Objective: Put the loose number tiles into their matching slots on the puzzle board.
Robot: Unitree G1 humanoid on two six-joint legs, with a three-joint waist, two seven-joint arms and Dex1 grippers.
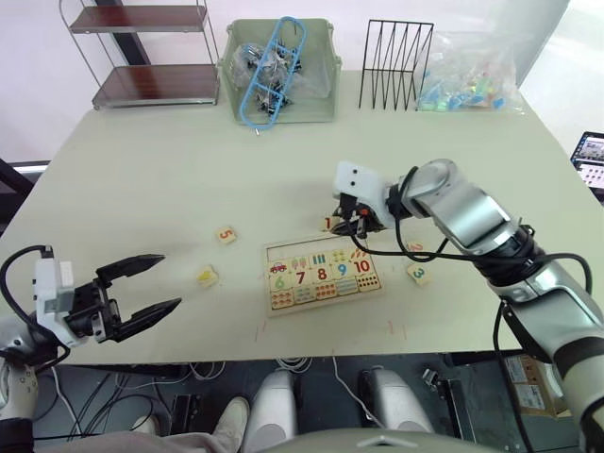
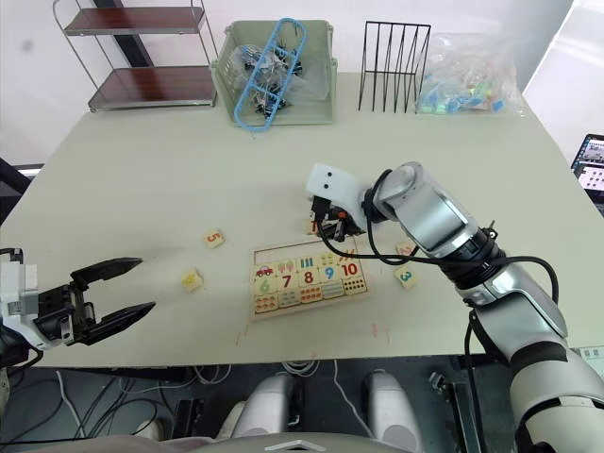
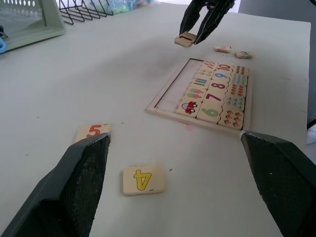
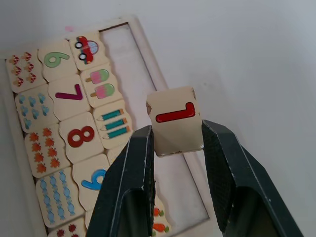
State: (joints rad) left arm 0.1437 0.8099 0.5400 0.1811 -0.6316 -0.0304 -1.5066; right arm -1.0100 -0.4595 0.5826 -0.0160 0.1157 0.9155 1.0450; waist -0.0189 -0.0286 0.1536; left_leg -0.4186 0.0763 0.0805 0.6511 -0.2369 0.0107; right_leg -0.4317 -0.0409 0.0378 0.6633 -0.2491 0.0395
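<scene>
Puzzle board (image 1: 323, 279): one, flat on the table (image 1: 170, 179), in front of the robot. Its top row of slots (image 4: 148, 98) stands empty; none of the five appears filled, so the task is judged barely begun.

Loose number tiles, five counted:
- Tile 1 (image 4: 176, 120): pinched between the jaws of the right gripper (image 4: 177, 143), held just above the far edge of the board (not yet seated).
- Tile 5 (image 1: 226, 235): on the table, left of the board.
- Tile 4 (image 1: 208, 276): on the table, near tile 5, closer to the robot.
- Tile 3 (image 1: 420, 274): on the table, just right of the board.
- Fifth tile (image 3: 222, 49) (digit unreadable, presumably 2): beside tile 3.

Left gripper (image 1: 142, 291): one, jaws spread wide, empty, hovering near the table's near-left edge.

Remaining: all five placements.
</scene>
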